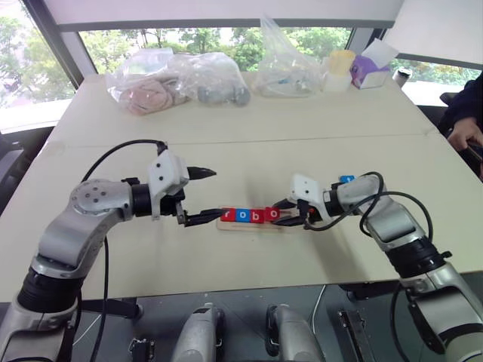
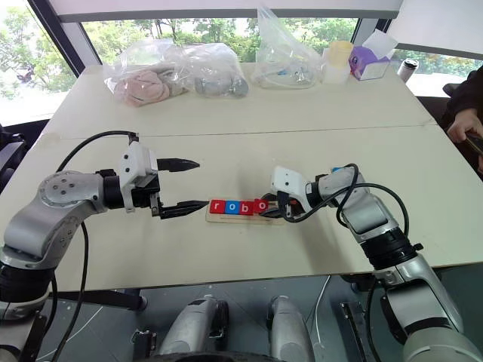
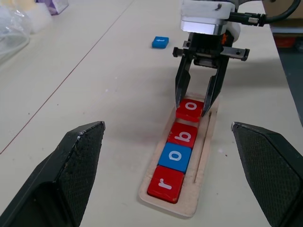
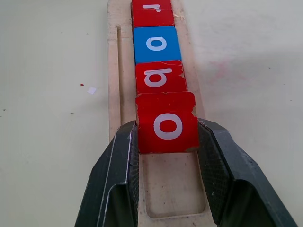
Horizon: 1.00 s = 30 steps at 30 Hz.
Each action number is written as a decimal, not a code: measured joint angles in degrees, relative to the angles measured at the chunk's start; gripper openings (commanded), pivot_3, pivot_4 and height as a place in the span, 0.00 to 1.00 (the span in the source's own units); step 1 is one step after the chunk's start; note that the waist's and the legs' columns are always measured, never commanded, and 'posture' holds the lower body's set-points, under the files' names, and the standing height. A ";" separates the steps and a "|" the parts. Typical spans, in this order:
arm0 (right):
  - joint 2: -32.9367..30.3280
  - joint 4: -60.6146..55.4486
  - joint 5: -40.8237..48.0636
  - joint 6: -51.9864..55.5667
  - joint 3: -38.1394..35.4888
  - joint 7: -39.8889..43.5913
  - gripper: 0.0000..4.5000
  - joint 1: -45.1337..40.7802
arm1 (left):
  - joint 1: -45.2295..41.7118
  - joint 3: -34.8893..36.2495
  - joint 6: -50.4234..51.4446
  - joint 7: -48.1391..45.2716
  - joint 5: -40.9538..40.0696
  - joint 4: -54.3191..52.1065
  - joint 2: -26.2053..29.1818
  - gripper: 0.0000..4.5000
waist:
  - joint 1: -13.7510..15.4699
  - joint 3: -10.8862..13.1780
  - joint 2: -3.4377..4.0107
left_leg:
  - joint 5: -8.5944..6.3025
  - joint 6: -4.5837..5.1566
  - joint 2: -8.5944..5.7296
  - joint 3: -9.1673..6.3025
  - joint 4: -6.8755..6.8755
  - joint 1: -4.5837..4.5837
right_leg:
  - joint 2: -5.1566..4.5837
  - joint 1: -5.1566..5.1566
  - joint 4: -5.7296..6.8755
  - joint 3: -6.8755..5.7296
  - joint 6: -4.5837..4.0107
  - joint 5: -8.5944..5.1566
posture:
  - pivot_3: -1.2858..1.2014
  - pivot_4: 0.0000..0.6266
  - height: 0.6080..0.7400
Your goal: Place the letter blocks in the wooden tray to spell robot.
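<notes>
Red second "o" block: being pinched by the right gripper in the wooden tray, fourth behind red "r", blue "o", red "b". Blue block, presumably "t": lying apart on the table, remaining. Left gripper: hovering wide open, empty, beside the tray's "r" end.

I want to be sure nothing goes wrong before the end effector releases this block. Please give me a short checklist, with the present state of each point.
1. Right end effector shut on the second o block: ok.
2. Block over the wooden tray groove, in line with r, o, b: ok.
3. Block lying flat in the groove: cannot tell; it looks slightly raised.
4. Room left in the tray for one more block: ok.
5. Left end effector open, apart from the blocks: ok.
6. Blue block on the table for the last letter: its letter cannot be read.
</notes>
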 measured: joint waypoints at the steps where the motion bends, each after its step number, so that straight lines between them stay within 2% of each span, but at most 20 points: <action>1: 0.05 0.00 -0.22 0.00 0.04 -0.01 0.26 0.00 | 0.00 0.00 0.01 0.07 0.00 -0.01 0.00 1.00 | 0.01 0.00 0.00 | 0.00 0.00 0.00 0.00 0.00 0.00 | 0.02 0.00 0.00 0.00 0.00 0.00 | 0.52 0.24 0.89; 14: 0.15 0.16 -1.15 -0.07 0.70 0.12 0.26 0.00 | 0.00 0.00 0.24 0.75 -0.01 -0.21 -0.01 1.00 | 0.00 0.00 0.00 | 0.00 0.00 0.00 0.01 0.00 0.00 | 0.05 0.00 0.00 -0.01 0.00 0.00 | 0.52 0.24 0.89; 17: 0.17 0.17 -1.43 -0.06 1.01 0.17 0.57 0.00 | 0.00 0.00 0.25 0.81 -0.02 -0.21 -0.01 1.00 | 0.01 0.00 0.00 | 0.00 0.00 0.00 0.01 0.00 0.00 | 0.05 0.00 0.00 -0.01 0.00 0.00 | 0.52 0.24 0.89; 20: 0.21 0.18 -1.44 -0.06 1.02 0.19 0.94 0.00 | 0.00 0.00 0.25 0.81 -0.02 -0.21 -0.01 1.00 | 0.01 0.00 0.00 | 0.00 0.00 0.00 0.01 0.00 0.00 | 0.05 0.00 0.00 -0.01 0.00 0.00 | 0.52 0.24 0.89; 21: 0.23 0.18 -1.44 -0.06 1.02 0.17 1.00 0.00 | 0.00 0.00 0.25 0.81 -0.02 -0.21 -0.01 1.00 | 0.01 0.00 0.00 | 0.00 0.00 0.00 0.00 0.00 0.00 | 0.05 0.00 0.00 0.00 0.00 0.00 | 0.52 0.24 0.89; 30: 0.39 0.17 -0.67 0.07 -0.18 -0.87 1.00 -0.38 | 0.00 -0.01 0.25 0.81 -0.04 -0.22 -0.02 1.00 | 0.02 0.00 0.00 | 0.00 0.00 0.00 0.00 0.00 0.00 | 0.05 0.00 0.00 -0.01 0.00 0.00 | 0.52 0.24 0.89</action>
